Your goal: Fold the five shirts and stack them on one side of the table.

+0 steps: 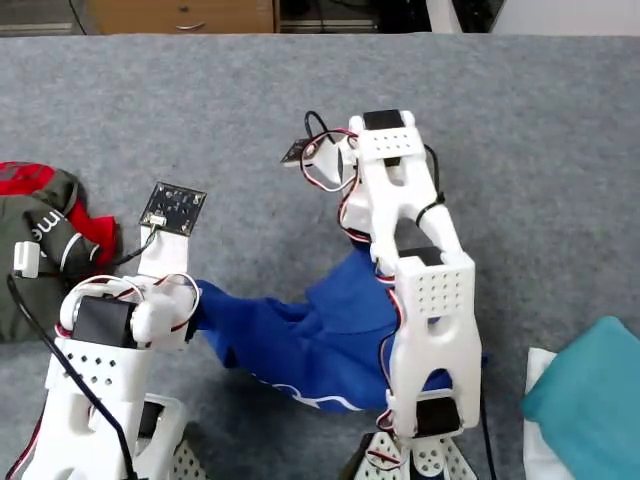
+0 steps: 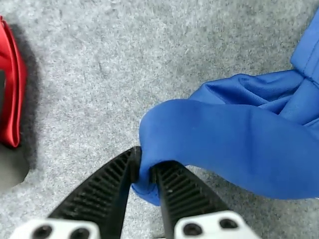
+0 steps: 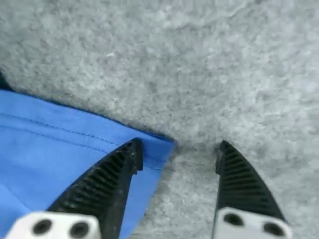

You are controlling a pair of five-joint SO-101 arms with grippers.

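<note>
From above, the grey felt surface (image 1: 200, 100) carries a crumpled blue shirt (image 1: 300, 340) near the front edge, lying between the two arms. The left arm (image 1: 110, 340) stands at the shirt's left end, and the right arm (image 1: 410, 230) stretches over its right part toward the middle of the surface. At the far left edge sits a heap of red and olive garments (image 1: 50, 220). At the right edge a folded teal shirt (image 1: 590, 390) rests on something white (image 1: 538, 440) (what that white thing is cannot be told). A wooden drawer unit (image 1: 180, 15) shows beyond the back edge of the surface. In the left wrist view, the left tool (image 2: 144, 159) is clamped on a rounded fold of the blue shirt, with the cloth pinched between its two ribbed black fingers and the rest of the garment bunched on the surface beyond. A strip of the red garment shows at the side, well apart from the tool. In the right wrist view, the right tool (image 3: 179, 145) is spread wide. One finger (image 3: 114, 174) is over the stitched hem corner of the blue shirt and the other is over bare grey felt, with nothing held between them.
</note>
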